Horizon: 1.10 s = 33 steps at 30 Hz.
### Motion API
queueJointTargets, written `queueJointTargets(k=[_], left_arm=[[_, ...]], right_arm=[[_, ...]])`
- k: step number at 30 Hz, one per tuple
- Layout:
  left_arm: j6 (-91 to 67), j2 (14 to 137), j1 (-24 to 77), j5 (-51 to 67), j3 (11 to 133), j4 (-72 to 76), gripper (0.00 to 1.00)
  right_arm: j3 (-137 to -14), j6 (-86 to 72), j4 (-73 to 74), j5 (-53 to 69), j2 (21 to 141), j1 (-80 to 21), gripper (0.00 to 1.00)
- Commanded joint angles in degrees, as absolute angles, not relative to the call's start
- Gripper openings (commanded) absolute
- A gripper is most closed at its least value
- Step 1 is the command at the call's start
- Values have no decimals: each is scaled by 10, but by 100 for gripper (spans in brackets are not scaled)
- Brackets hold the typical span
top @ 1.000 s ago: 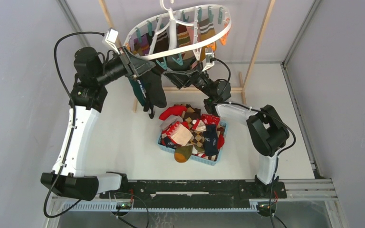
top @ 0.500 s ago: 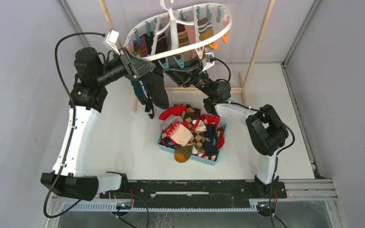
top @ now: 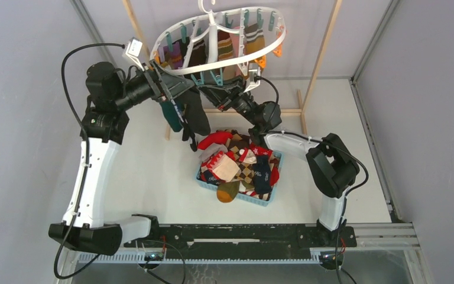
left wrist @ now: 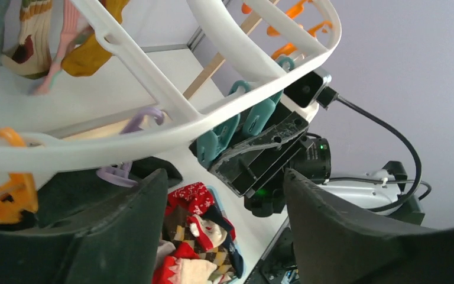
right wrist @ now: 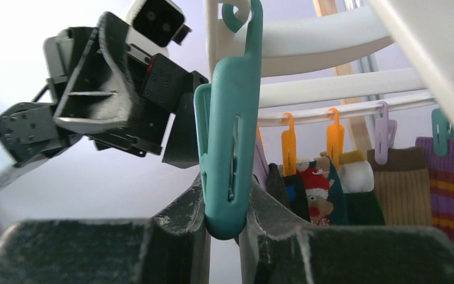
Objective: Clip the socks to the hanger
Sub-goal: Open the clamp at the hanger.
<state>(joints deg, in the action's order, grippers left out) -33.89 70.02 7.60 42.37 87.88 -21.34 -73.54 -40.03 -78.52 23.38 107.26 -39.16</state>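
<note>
Hanger [top: 213, 32] raised behind basket [top: 254, 200] of socks [top: 236, 168], seemingly; clip [right wrist: 230, 148] between right fingers [right wrist: 272, 242].

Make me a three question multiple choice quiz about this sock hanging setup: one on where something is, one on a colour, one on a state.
1. Where is the loose pile of socks?
A) in the blue basket on the table
B) draped over the left arm's base
C) on the wooden frame poles

2. What colour is the clip in the right claw?
A) orange
B) lilac
C) teal

3. How is the left claw?
A) shut on a red sock
B) open
C) shut on the basket rim

Answers:
1 A, the overhead view shows them heaped in the basket.
2 C, the right wrist view shows a teal clip pinched there.
3 B, the left wrist view shows its fingers wide apart.
</note>
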Motion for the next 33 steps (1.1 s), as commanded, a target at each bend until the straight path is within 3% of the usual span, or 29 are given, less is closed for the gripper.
queueJointTargets(k=[1,9,16,21,26,33], left_arm=[[-360,660,64,431,881,-218,78],[-315,648,65,379,885,-251,73],[-284,696,82,368,922,-256,58],[-273,711,93,350,932,-258,60],[-272,723,95,341,945,-258,68],[-278,737,96,326,953,-234,68]], right_arm=[[-735,-282,-729,153,1024,-430,0],[-742,-200,-664,43,1013,-470,0],[-759,-179,-637,63,1015,-477,0],[-767,-157,-613,71,1013,-480,0],[-776,-144,-600,68,1014,-486,0],[-793,-97,-565,72,1013,-500,0]])
